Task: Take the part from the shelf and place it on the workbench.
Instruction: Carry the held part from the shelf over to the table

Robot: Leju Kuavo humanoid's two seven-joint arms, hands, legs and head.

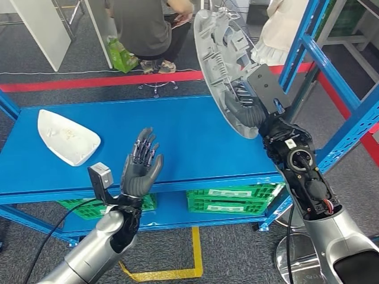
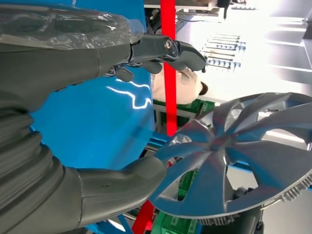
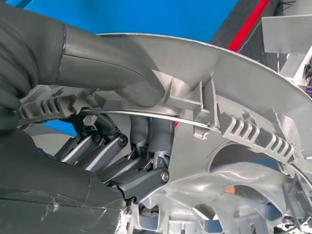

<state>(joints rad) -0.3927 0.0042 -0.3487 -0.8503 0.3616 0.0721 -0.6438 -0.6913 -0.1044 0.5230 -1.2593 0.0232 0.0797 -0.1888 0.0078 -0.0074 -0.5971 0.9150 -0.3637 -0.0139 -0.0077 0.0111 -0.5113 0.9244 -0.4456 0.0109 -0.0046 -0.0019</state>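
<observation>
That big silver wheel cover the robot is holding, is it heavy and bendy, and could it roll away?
The wheel cover is probably light: the right hand holds it up alone by the rim. It looks like thin moulded plastic with ribs behind, so likely fairly stiff but slightly springy. Being round, it might roll if set on edge; laid flat on the blue workbench it should stay.

Three cams: head high, looking fwd/down; wrists close-up.
Left wrist cam, behind left hand (image 2: 84,117), faces wheel cover (image 2: 243,156); right wrist cam right up against its ribbed back, behind right hand (image 3: 110,146). All share it.
</observation>
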